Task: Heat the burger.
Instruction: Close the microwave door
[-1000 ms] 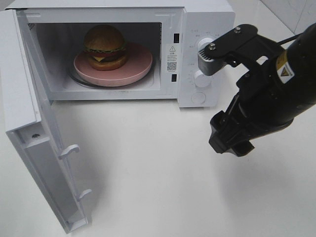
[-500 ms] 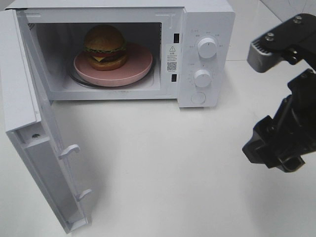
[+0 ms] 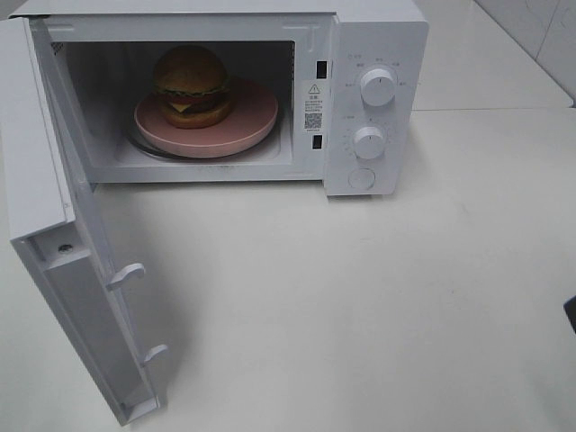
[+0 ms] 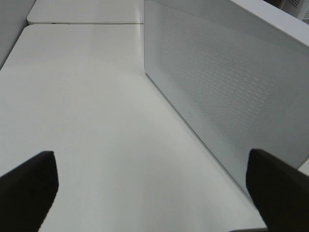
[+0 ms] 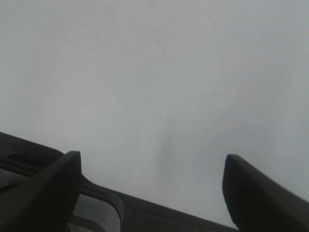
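The burger (image 3: pixel 190 85), with a brown domed bun, sits on a round pink plate (image 3: pixel 252 117) inside the white microwave (image 3: pixel 378 54), whose door (image 3: pixel 63 270) hangs wide open to the left. My left gripper (image 4: pixel 152 188) is open and empty; it looks along the table beside the perforated outer face of the door (image 4: pixel 227 92). My right gripper (image 5: pixel 154 183) is open and empty above bare white table. Only a dark sliver of the right arm (image 3: pixel 571 313) shows at the right edge of the high view.
The microwave has two dials (image 3: pixel 376 86) and a round button (image 3: pixel 362 178) on its right panel. The open door stands out over the left front of the white table (image 3: pixel 342 297). A table seam runs behind the microwave at the right.
My right arm has pulled back to the right, from in front of the microwave's control panel to almost out of the high view. The burger, plate and door have not moved.
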